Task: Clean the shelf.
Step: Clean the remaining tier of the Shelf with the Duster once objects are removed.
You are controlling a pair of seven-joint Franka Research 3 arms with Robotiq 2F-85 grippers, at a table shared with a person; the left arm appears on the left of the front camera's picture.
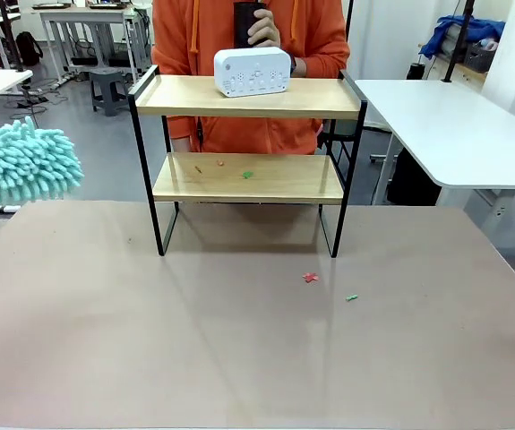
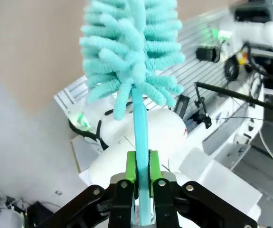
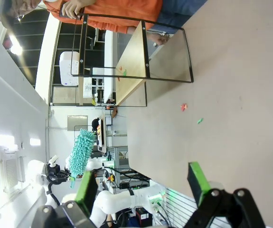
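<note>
W/ left pincer (image 2: 143,167) clenching the teal duster (image 2: 131,52) by its handle & right pincer (image 3: 142,183) hanging released, the shelf (image 1: 176,97) is standing on the table (image 1: 78,322), far middle, before a person (image 1: 176,36), so it's probably worth sweeping the lower-board scraps (image 1: 247,175) outward, skirting the white device (image 1: 253,72) up top; left wrist view is showing the grip, front view the scraps.

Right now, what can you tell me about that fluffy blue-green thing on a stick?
It is a duster: a fat head of soft turquoise strands like noodles, chenille by the look, on a thin turquoise stick that looks like plastic. The left gripper is shut on the stick, with its green pads squeezing both sides. The head hangs in the air to the left of the shelf, not touching it.
</note>
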